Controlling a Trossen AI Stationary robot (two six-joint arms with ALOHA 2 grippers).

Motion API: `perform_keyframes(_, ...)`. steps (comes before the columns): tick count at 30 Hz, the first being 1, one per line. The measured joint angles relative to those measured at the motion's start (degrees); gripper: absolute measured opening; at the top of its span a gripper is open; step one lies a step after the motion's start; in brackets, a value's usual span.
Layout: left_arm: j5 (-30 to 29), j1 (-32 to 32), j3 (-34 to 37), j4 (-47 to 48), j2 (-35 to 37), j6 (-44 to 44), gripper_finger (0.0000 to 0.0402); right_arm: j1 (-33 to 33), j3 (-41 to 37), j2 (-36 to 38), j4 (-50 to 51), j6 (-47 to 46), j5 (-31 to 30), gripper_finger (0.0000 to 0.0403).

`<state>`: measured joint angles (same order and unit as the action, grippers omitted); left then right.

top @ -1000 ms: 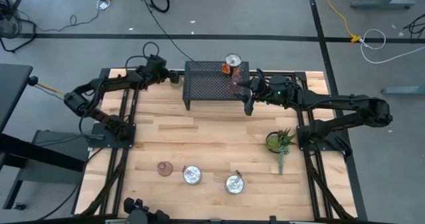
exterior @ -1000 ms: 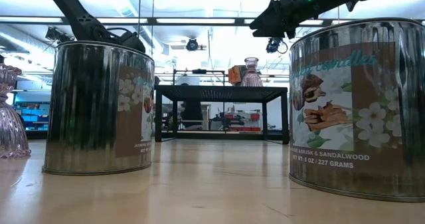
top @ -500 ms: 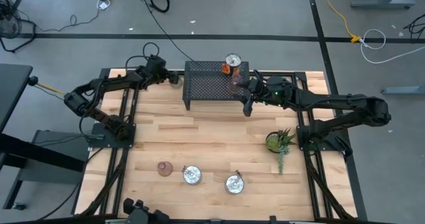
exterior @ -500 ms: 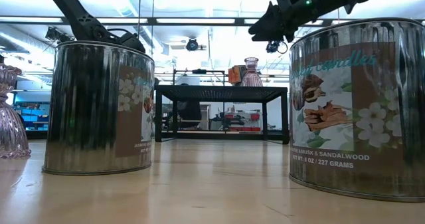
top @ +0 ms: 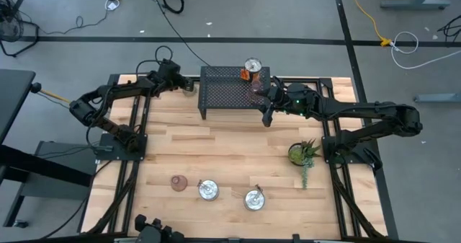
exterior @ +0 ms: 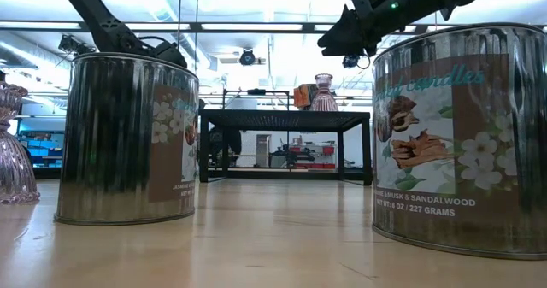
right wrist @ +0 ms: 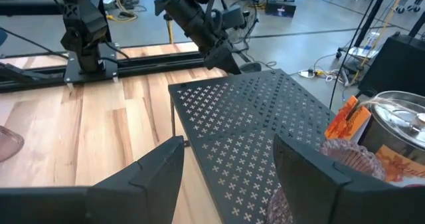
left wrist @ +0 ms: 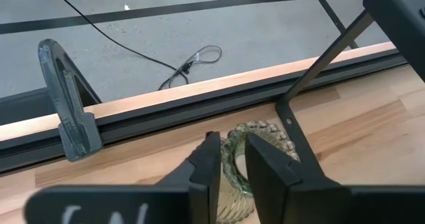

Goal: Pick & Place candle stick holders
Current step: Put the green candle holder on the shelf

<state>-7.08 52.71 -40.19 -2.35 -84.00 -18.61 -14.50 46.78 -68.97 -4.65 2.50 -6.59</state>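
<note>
A pinkish-brown candle stick holder (top: 176,182) stands upright at the near left of the wooden table (top: 216,149), just left of a silvery tin (top: 208,191); the low view catches it at its left edge (exterior: 12,147). A second tin (top: 253,199) sits to the right of the first, and both loom large in the low view (exterior: 128,138) (exterior: 461,134). Farther right, a green potted plant (top: 303,154) stands near the right arm's base.

Toward the far side stands a black perforated rack (top: 232,91). On its right part is another pinkish-brown holder (top: 255,89), upright beside a tin with an orange label (top: 252,69); the low view shows this holder on top of the rack (exterior: 323,94). The right gripper (top: 267,107) hangs over the rack's right near corner, its fingers (right wrist: 153,167) spread apart and empty, the pinkish holder (right wrist: 352,161) just beyond them.

At the far left of the rack, the left gripper (top: 189,86) is low at the table's far edge. Its fingers (left wrist: 202,167) are closed around the rim of a pale green holder (left wrist: 255,154), which lies by the rack's leg (left wrist: 299,117).
</note>
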Motion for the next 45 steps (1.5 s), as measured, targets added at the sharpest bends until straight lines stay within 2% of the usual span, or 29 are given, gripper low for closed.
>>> perform_keyframes(5,2.3,0.3,-3.8,7.5,0.0,1.8,0.0057,0.0,0.0,0.0,0.0,0.0,0.0,0.0231)
perform_keyframes(10,1.6,0.4,-6.7,12.8,0.0,2.8,0.0009,0.0,0.0,0.0,0.0,0.0,0.0,0.0231)
perform_keyframes(20,2.0,0.4,-7.4,14.3,0.0,2.8,0.0010,0.0,0.0,0.0,0.0,0.0,0.0,0.0231)
perform_keyframes(25,1.4,0.4,-7.4,14.3,0.0,2.8,0.0039,0.0,0.0,0.0,0.0,0.0,0.0,0.0231)
perform_keyframes(32,1.5,0.4,-7.4,14.3,0.0,2.7,0.0109,0.0,0.0,0.0,0.0,0.0,0.0,0.0231)
perform_keyframes(38,7.1,0.1,-7.4,14.1,0.0,1.2,0.0163,0.0,0.0,0.0,0.0,0.0,0.0,0.0231)
perform_keyframes(45,7.9,-0.6,-7.4,12.9,0.0,2.8,0.0199,0.0,0.0,0.0,0.0,0.0,0.0,0.0231)
